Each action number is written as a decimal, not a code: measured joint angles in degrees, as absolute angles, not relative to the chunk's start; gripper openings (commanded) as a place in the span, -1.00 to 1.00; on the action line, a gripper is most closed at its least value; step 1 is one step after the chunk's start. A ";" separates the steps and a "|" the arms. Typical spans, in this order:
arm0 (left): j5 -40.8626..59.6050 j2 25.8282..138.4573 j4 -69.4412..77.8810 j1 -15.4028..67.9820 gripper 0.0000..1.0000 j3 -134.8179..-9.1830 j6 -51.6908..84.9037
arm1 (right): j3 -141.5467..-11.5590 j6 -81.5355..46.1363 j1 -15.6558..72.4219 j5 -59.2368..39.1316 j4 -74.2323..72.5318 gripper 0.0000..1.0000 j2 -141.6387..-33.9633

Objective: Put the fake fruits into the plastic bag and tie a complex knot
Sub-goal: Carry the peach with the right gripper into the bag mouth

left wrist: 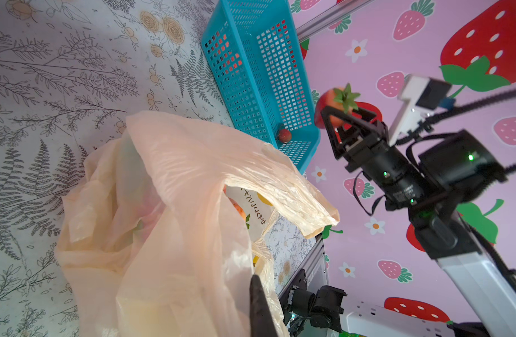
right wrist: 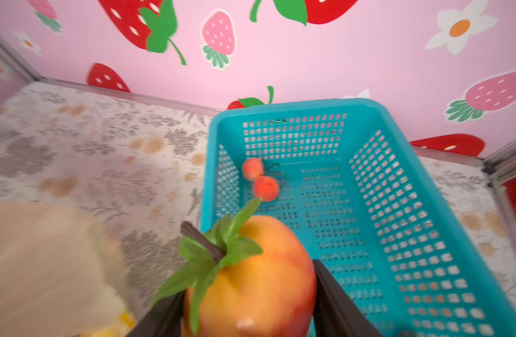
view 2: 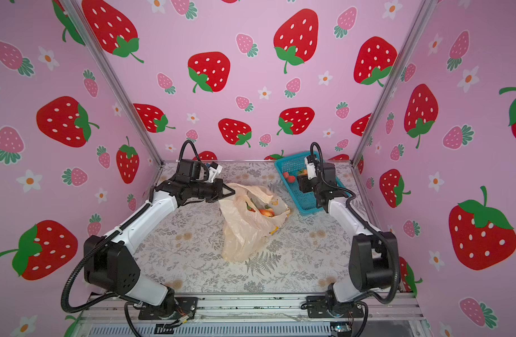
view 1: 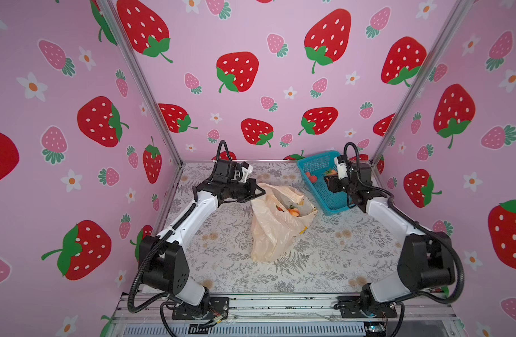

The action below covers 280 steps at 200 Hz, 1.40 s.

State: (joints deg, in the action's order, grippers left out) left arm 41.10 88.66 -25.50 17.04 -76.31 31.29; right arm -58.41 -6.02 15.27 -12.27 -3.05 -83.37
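Observation:
The peach plastic bag [view 1: 275, 224] [view 2: 245, 227] lies open mid-table, with several fake fruits [view 1: 292, 210] [view 2: 265, 211] inside. My left gripper [view 1: 261, 192] [view 2: 232, 192] is shut on the bag's rim; in the left wrist view one dark finger [left wrist: 259, 309] presses against the bag [left wrist: 163, 218]. Over the blue basket, my right gripper [view 1: 329, 178] [right wrist: 248, 306] is shut on an orange-red fake fruit [right wrist: 251, 280] [left wrist: 329, 108] with green leaves. Two small red fruits [right wrist: 259, 181] [view 1: 310, 177] [view 2: 288, 176] lie in the basket.
The blue mesh basket [view 1: 334, 202] [view 2: 304, 201] [right wrist: 291, 137] [left wrist: 277, 73] stands at the back right, close to the wall and the metal frame post. Pink strawberry-print walls enclose the table on three sides. Both arm bases sit at the front edge.

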 measured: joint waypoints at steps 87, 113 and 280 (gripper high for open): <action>41.06 88.66 -25.50 17.06 -1.00 -76.31 31.29 | -38.98 -12.43 27.20 -26.02 -13.26 -0.35 -74.72; 41.06 88.66 -25.50 17.06 -1.00 -76.31 31.29 | -41.19 -13.56 29.43 -27.90 -18.31 -0.35 -79.31; 41.06 88.66 -25.50 17.26 -1.00 -76.31 31.33 | -49.50 -24.69 34.79 -20.32 -23.94 0.27 -95.96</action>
State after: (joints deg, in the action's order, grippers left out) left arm 41.06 88.66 -25.50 17.26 -76.31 31.33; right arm -49.50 -24.69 34.79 -20.32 -23.94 -95.96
